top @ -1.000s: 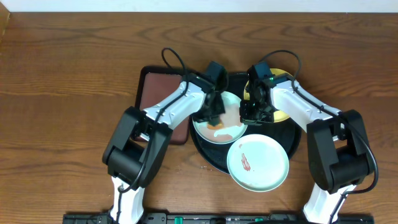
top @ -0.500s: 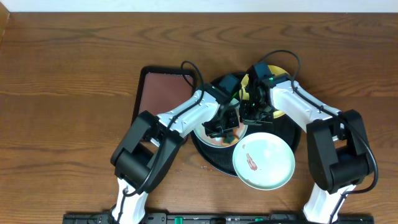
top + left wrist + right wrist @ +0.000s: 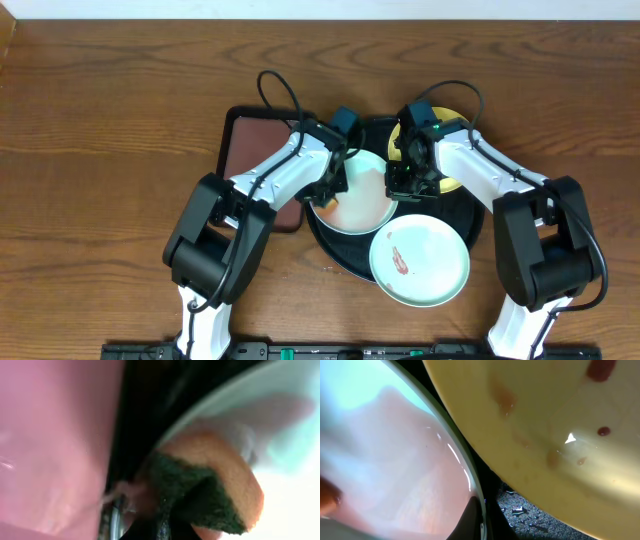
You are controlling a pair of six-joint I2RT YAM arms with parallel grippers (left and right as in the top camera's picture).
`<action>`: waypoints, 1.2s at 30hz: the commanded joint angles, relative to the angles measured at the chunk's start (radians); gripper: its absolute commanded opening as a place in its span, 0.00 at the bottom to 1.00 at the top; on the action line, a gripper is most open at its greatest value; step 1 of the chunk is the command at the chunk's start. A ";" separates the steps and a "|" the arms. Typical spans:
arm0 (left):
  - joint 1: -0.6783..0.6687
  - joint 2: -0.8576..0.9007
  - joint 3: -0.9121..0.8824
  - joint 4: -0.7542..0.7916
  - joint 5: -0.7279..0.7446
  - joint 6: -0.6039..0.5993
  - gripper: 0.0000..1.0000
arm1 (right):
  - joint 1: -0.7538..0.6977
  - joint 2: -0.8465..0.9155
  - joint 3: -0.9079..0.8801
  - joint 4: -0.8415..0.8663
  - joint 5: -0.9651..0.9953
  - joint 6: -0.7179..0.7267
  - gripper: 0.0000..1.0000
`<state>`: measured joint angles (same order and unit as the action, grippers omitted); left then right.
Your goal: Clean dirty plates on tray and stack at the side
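The black tray [image 3: 335, 252] holds three plates. My left gripper [image 3: 331, 186] is shut on an orange sponge with a green scouring face [image 3: 220, 485]. It presses the sponge on the left rim of the middle mint-blue plate [image 3: 365, 205], which shows a pinkish film. My right gripper [image 3: 398, 185] is shut on that plate's right rim, and its finger shows on the rim in the right wrist view [image 3: 475, 515]. The yellow plate [image 3: 450, 186] lies behind, under my right arm, with red-brown spots [image 3: 600, 367]. A second mint-blue plate [image 3: 430, 265] with a red smear overhangs the tray's front rim.
A rectangular reddish-brown tray [image 3: 255, 150] lies against the black tray's left side, under my left arm. Brown wood tabletop [image 3: 110, 150] stretches to the left, right and back. Water drops sit on the black tray [image 3: 530, 515].
My left gripper swept the sponge to the plate's front middle, then back to its left rim. The plate still has a pinkish film. The front plate shifted slightly.
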<state>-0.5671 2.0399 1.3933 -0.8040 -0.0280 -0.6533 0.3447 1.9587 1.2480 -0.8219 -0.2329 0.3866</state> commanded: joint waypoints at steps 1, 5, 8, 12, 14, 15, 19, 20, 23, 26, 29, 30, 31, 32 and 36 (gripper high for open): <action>0.033 0.051 -0.022 0.017 -0.353 0.068 0.07 | 0.012 0.024 -0.012 -0.010 0.080 0.001 0.01; 0.034 0.039 0.021 0.016 -0.384 0.074 0.08 | 0.012 0.024 -0.012 -0.021 0.095 0.001 0.01; 0.034 -0.002 0.048 0.008 -0.377 0.074 0.07 | 0.012 0.024 -0.012 -0.030 0.102 -0.003 0.01; 0.042 -0.116 0.064 0.005 -0.309 0.074 0.08 | 0.012 0.024 -0.012 -0.029 0.102 -0.006 0.01; 0.059 -0.174 0.064 -0.001 -0.258 0.075 0.07 | 0.012 0.024 -0.012 -0.028 0.102 -0.006 0.01; 0.071 -0.204 0.064 -0.006 -0.233 0.083 0.08 | 0.012 0.024 -0.012 -0.027 0.102 -0.006 0.01; 0.145 -0.286 0.064 -0.041 -0.188 0.135 0.08 | 0.010 0.024 -0.012 -0.011 0.101 -0.016 0.01; 0.165 -0.291 0.064 -0.055 -0.188 0.140 0.07 | 0.008 0.024 -0.012 -0.005 0.101 -0.026 0.01; 0.232 -0.283 0.047 -0.077 -0.132 0.211 0.08 | 0.008 0.024 -0.012 0.012 0.100 -0.057 0.01; 0.288 -0.262 -0.004 -0.061 -0.081 0.247 0.08 | 0.008 0.024 -0.012 0.030 0.089 -0.103 0.01; 0.326 -0.232 -0.061 -0.014 -0.040 0.302 0.08 | 0.008 0.024 -0.012 0.057 0.086 -0.127 0.01; 0.335 -0.223 -0.075 -0.001 -0.030 0.315 0.08 | 0.008 0.024 -0.012 0.070 0.086 -0.129 0.01; 0.339 -0.216 -0.081 0.002 -0.026 0.322 0.09 | 0.008 0.024 -0.012 0.078 0.085 -0.130 0.01; 0.344 -0.210 -0.081 0.001 -0.023 0.328 0.11 | 0.008 0.024 -0.012 0.085 0.085 -0.130 0.01; 0.357 -0.229 -0.063 -0.011 0.021 0.347 0.43 | 0.006 0.021 0.000 0.085 0.042 -0.130 0.01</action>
<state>-0.2199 1.8427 1.3064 -0.8085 -0.0612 -0.3492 0.3527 1.9587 1.2480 -0.7490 -0.2253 0.2802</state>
